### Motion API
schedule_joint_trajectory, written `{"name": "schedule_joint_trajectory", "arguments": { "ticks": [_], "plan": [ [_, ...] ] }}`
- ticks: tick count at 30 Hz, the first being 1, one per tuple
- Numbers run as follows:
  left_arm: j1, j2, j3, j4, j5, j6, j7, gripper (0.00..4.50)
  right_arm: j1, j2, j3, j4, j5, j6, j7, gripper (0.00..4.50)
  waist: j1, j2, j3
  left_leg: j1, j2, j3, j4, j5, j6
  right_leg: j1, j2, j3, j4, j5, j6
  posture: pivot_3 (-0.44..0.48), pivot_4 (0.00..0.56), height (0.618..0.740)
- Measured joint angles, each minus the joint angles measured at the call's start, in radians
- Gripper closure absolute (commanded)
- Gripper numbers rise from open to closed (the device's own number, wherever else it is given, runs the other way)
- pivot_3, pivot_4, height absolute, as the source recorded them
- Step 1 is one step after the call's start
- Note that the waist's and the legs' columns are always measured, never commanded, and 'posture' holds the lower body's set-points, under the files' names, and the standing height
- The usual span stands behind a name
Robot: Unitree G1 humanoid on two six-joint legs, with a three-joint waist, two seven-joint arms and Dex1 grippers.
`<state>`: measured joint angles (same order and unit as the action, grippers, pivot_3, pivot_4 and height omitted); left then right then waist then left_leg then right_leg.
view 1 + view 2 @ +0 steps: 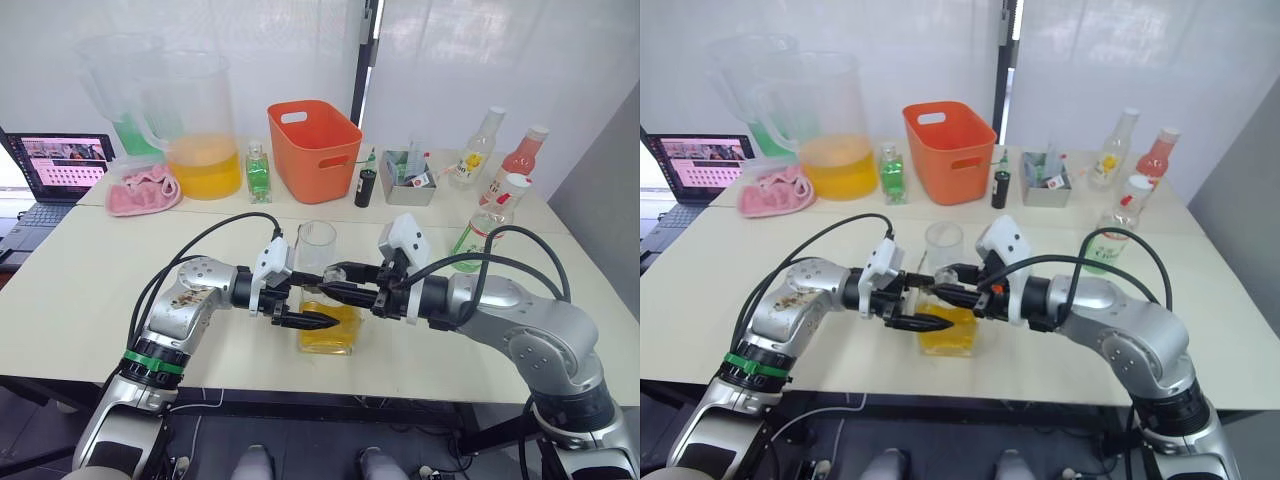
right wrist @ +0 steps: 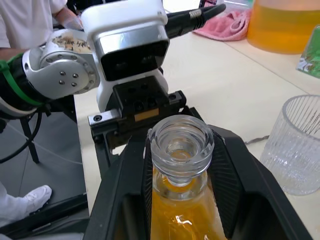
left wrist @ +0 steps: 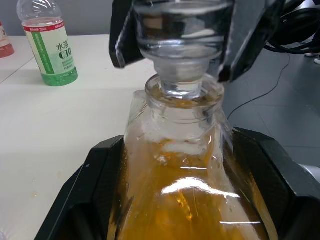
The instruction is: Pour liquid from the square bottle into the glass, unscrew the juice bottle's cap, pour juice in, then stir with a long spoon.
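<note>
The square bottle (image 1: 328, 330), holding yellow liquid, stands near the table's front edge at the centre. My left gripper (image 1: 318, 306) is shut on its body, one finger on each flat side. My right gripper (image 1: 338, 280) is shut on the clear glass stopper (image 2: 181, 145) in the bottle's neck. The glass (image 1: 317, 246), ribbed and empty, stands just behind the bottle. The juice bottle (image 1: 484, 232), with a green-and-white label, stands to the right, its white cap (image 1: 515, 183) screwed on. I cannot make out the long spoon.
Along the back stand two big jugs (image 1: 200, 130), a small green bottle (image 1: 258, 172), an orange basket (image 1: 315, 148), a dark vial (image 1: 366, 187), a grey box (image 1: 408, 182) and two more bottles (image 1: 520, 155). A pink cloth (image 1: 143, 190) and laptop (image 1: 55, 170) lie far left.
</note>
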<state>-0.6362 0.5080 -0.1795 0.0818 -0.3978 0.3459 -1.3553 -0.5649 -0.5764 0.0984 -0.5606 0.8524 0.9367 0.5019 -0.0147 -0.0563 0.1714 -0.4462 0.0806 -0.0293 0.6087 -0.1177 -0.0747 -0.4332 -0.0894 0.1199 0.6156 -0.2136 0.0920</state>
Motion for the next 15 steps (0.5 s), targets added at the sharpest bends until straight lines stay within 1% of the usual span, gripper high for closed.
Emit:
{"name": "schedule_joint_trajectory", "arguments": {
  "ticks": [3, 6, 7, 9, 12, 15],
  "plan": [
    [0.0, 0.0, 0.0, 0.0, 0.002, 0.0, 0.0, 1.7, -0.003, 0.013, -0.02, 0.002, 0.004, -0.001, 0.006, 3.43, 0.0, 0.0, 0.0, 0.0, 0.0, 0.0, 0.0, 0.0, 0.0, 0.0, 0.0, 0.0, 0.0, 0.0, 0.0, 0.0, 0.15, 0.717],
    [0.0, -0.001, -0.001, 0.0, 0.004, -0.001, 0.001, 1.7, -0.033, 0.014, -0.098, 0.012, 0.037, -0.012, 0.011, 3.43, 0.001, 0.0, 0.0, 0.0, 0.0, 0.0, 0.0, 0.0, 0.0, 0.0, 0.0, 0.0, 0.0, 0.0, 0.0, 0.0, 0.15, 0.717],
    [0.0, -0.003, -0.002, 0.0, 0.005, -0.001, 0.001, 1.7, -0.044, 0.003, -0.147, 0.023, 0.054, -0.017, 0.016, 3.43, 0.002, 0.0, 0.0, 0.0, 0.0, 0.0, 0.0, 0.0, 0.0, 0.0, 0.0, 0.0, -0.001, 0.0, 0.0, 0.0, 0.15, 0.717],
    [-0.001, -0.007, -0.004, -0.001, 0.006, -0.002, 0.002, 1.7, -0.033, -0.054, -0.228, 0.045, 0.064, -0.028, 0.029, 3.43, 0.004, 0.0, 0.0, 0.0, 0.0, 0.0, 0.0, 0.0, 0.0, 0.001, 0.0, 0.0, -0.001, 0.0, 0.0, 0.0, 0.15, 0.717],
    [0.0, -0.008, -0.006, -0.002, 0.006, -0.003, 0.003, 1.7, 0.064, -0.182, -0.359, 0.12, 0.014, -0.046, 0.047, 3.43, 0.006, 0.0, 0.0, 0.0, 0.0, 0.0, -0.001, 0.0, 0.0, 0.002, -0.001, 0.0, -0.004, 0.0, 0.0, 0.0, 0.15, 0.717],
    [-0.002, -0.01, -0.004, 0.001, 0.005, -0.002, 0.003, 1.7, 0.117, -0.219, -0.48, 0.241, -0.063, -0.061, -0.019, 3.43, 0.004, 0.002, 0.0, 0.001, 0.0, 0.0, 0.0, 0.0, 0.0, 0.002, -0.001, 0.0, -0.003, 0.0, 0.0, 0.0, 0.15, 0.717]
  ]
}}
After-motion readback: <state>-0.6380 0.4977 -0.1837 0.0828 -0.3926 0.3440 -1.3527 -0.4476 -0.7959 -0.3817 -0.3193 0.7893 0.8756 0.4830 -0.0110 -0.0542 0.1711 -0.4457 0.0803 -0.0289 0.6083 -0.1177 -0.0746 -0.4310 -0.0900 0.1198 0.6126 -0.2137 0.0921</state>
